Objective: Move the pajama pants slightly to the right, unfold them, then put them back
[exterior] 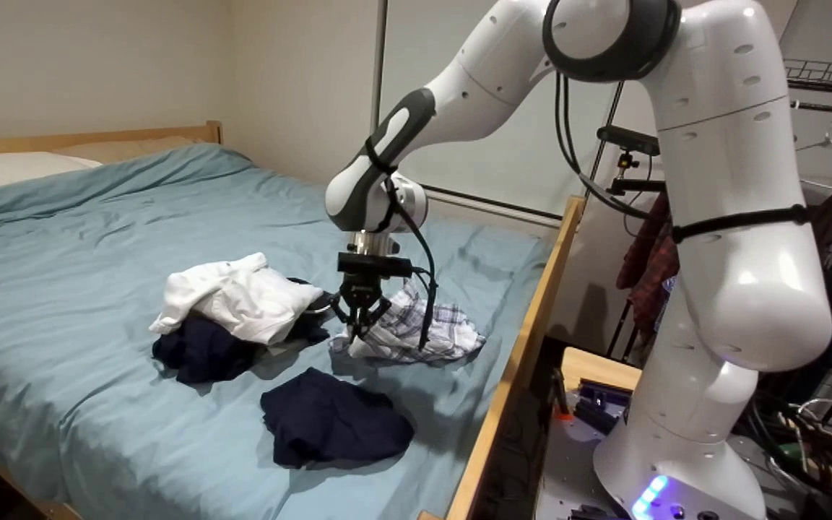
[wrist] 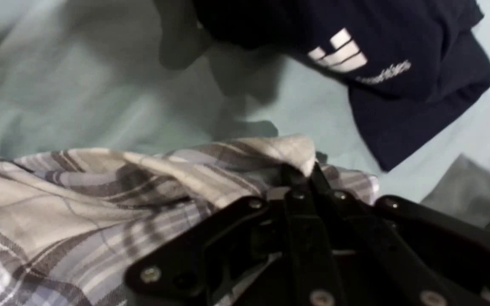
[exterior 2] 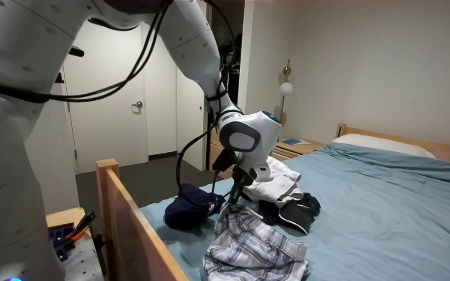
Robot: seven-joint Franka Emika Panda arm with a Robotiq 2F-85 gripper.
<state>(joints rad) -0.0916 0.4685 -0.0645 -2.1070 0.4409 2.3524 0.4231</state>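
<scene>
Closest in the wrist view, the pincer (wrist: 305, 175) is presented, its black links standing close together and judged clamped on a pinched corner of the pajama pants (exterior 2: 254, 248), which are peaked beneath it in an exterior view. They are located, bunched, on the teal cover (exterior 2: 365, 203) near the wooden footboard (exterior 2: 133, 234). Light, soft, limp handling is expected: not fragile, little slip, much sagging. For unfolding, a single layer at a free edge is best taken, as two layers may be caught by a deep pinch. Woven plaid in white, grey and muted purple is noted, creased into ridges. A smooth navy garment (wrist: 411, 93) with white print is placed near but apart. A white garment (exterior: 243, 303) is heaped over dark clothing (exterior: 206, 354).
</scene>
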